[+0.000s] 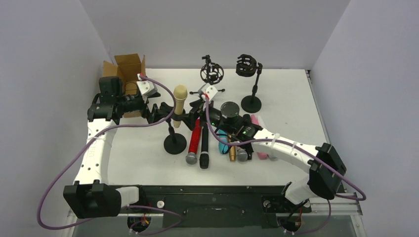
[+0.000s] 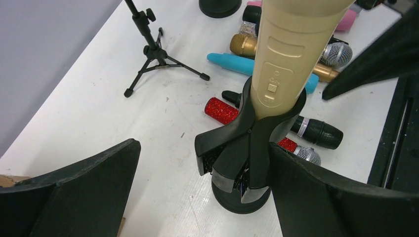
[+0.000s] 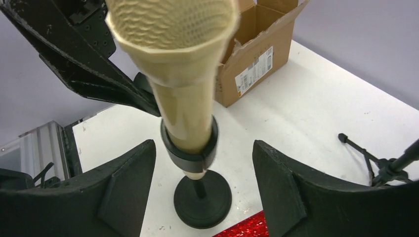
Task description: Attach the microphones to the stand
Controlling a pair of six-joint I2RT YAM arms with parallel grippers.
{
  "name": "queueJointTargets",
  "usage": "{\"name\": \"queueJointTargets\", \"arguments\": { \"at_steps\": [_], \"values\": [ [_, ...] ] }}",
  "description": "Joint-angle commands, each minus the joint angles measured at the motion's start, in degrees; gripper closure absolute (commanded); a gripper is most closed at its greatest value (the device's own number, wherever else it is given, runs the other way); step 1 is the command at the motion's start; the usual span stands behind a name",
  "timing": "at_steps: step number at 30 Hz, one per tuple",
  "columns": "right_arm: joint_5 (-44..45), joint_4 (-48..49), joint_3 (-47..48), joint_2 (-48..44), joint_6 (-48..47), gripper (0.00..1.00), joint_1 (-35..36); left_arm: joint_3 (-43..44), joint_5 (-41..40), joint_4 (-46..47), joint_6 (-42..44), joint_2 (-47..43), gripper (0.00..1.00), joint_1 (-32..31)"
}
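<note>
A cream microphone stands upright, head up, in the clip of a black round-based stand. My left gripper is open at its left side. My right gripper is open at its right side. In the left wrist view the microphone sits in the clip, which lies between the spread fingers, close to the right one. In the right wrist view the microphone and clip ring are between the open fingers, untouched. Red, black, teal, gold and pink microphones lie on the table.
A tripod stand with a shock mount and a round-based stand with a shock mount are at the back. An open cardboard box is at the back left.
</note>
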Motion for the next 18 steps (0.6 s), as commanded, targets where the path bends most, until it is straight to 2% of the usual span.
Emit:
{"name": "queueJointTargets", "arguments": {
  "at_steps": [1,9,11,13,18],
  "values": [
    [-11.0,1.68,-1.72,-4.8,0.62,0.33,-5.05,4.1,-1.85,0.16,-1.2,-2.36,0.04,0.59],
    [-23.17,3.49,-0.46,-1.84,1.23,0.33,-7.16,6.62,-6.97,-2.36,-6.32,-4.26,0.04,0.67],
    [-26.47,7.89,-1.42,-0.66,2.98,0.33,-7.2,6.74,-8.01,-3.44,-6.55,-4.9,0.04,0.8],
    [-28.1,11.36,-1.29,0.88,4.49,0.33,-7.12,6.9,-8.6,-4.2,-6.86,-5.49,0.04,0.93],
    [-29.23,9.58,1.73,4.49,2.6,0.33,-7.04,9.05,-9.87,-6.14,-9.8,-6.22,0.04,0.95]
  ]
}}
